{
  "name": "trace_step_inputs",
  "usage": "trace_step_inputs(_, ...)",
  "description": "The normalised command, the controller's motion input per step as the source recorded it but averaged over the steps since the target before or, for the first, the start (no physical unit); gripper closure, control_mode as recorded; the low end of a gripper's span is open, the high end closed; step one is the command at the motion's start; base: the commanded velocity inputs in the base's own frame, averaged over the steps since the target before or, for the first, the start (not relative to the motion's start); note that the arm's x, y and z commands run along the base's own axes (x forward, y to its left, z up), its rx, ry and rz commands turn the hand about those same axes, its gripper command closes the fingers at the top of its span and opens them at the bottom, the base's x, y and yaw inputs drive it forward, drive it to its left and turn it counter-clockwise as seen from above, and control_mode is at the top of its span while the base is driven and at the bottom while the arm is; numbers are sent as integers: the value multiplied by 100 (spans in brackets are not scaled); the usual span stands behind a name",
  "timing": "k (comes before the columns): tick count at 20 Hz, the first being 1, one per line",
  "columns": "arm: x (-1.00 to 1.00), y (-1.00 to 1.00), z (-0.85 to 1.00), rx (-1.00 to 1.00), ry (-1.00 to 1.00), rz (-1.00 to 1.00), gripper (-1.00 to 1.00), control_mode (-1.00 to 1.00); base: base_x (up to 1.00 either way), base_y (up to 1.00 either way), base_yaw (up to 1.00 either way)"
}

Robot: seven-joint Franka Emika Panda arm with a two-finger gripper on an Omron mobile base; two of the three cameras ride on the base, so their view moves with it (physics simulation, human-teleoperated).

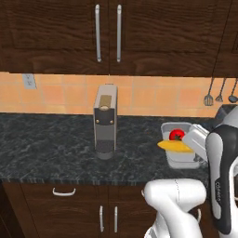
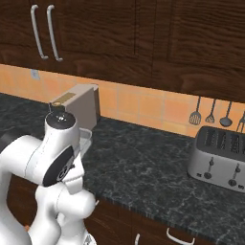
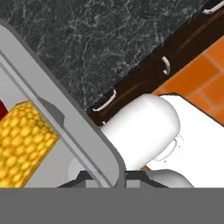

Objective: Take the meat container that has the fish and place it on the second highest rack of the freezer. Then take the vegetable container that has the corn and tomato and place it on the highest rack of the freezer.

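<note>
Pinching only 1 wall of the vegetable container (image 3: 65, 131), the gripper (image 3: 103, 177) could let the overhanging corn (image 3: 24, 140) roll out if the tub tilts.

dark counter (image 1: 46, 144), coffee machine (image 1: 105, 122), toaster (image 2: 220, 158)

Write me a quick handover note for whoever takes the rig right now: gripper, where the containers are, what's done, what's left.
Gripper: shut on the rim of the vegetable container, as the hand view shows.
Vegetable container: at the counter, right of the coffee machine, with the tomato and the corn inside; the cob pokes out over its left rim. Whether it is lifted or resting on the counter is unclear.
Done: the vegetable container is gripped; the meat container's placement cannot be confirmed from here.
Left: carry this container to the freezer and set it on the highest rack.
</note>
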Motion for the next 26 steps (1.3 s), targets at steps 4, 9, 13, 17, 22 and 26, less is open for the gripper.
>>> trace_step_inputs(4, 0, 0, 0, 0, 0, 0, 100, 100, -100, -22, -12)
trace_step_inputs(9, 0, 0, 0, 0, 0, 0, 100, 100, -49, 5, -63)
trace_step_inputs(13, 0, 0, 0, 0, 0, 0, 100, 100, -11, 14, -80)
trace_step_inputs(17, 0, 0, 0, 0, 0, 0, 100, 100, -4, 5, -82)
trace_step_inputs(22, 0, 0, 0, 0, 0, 0, 100, 100, 2, 23, -87)
trace_step_inputs(26, 0, 0, 0, 0, 0, 0, 100, 100, 0, 28, -92)
